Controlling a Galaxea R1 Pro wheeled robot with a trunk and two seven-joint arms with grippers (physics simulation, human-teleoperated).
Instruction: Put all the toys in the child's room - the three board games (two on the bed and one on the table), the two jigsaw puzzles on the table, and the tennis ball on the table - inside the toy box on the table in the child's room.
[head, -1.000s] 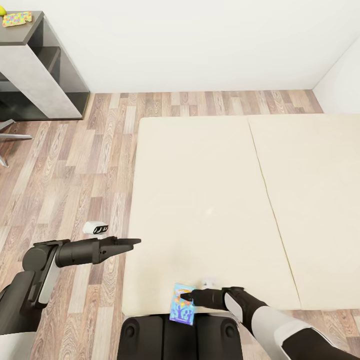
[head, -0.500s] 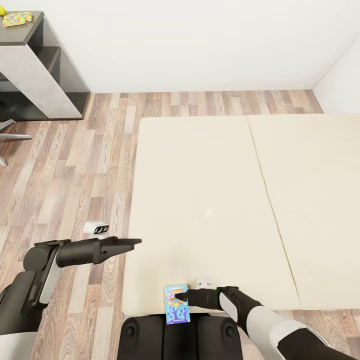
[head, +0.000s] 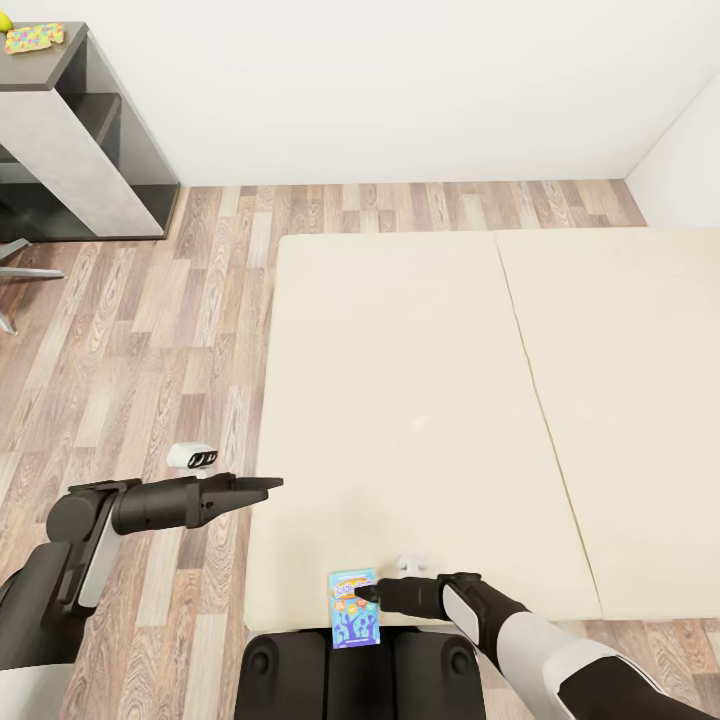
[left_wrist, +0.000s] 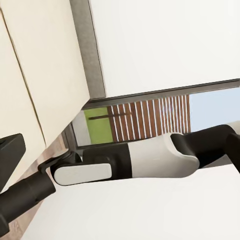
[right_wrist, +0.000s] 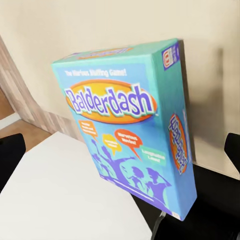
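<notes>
Because the teal printed cardboard board game box (head: 355, 608) overhangs the near edge of the cream flat-topped bed (head: 420, 400) at bottom centre, I worry it could tip off if nudged. My right gripper (head: 368, 594) reaches in from lower right, fingertips at the box; whether it grips, I cannot tell. My left gripper (head: 262, 486) hovers open, empty.

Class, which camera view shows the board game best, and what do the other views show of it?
The right wrist view: the board game is close up, its teal cover and the title Balderdash readable. The head view shows it small, at the bed's near edge by the right gripper. The left wrist view looks at the bed and an arm.
</notes>
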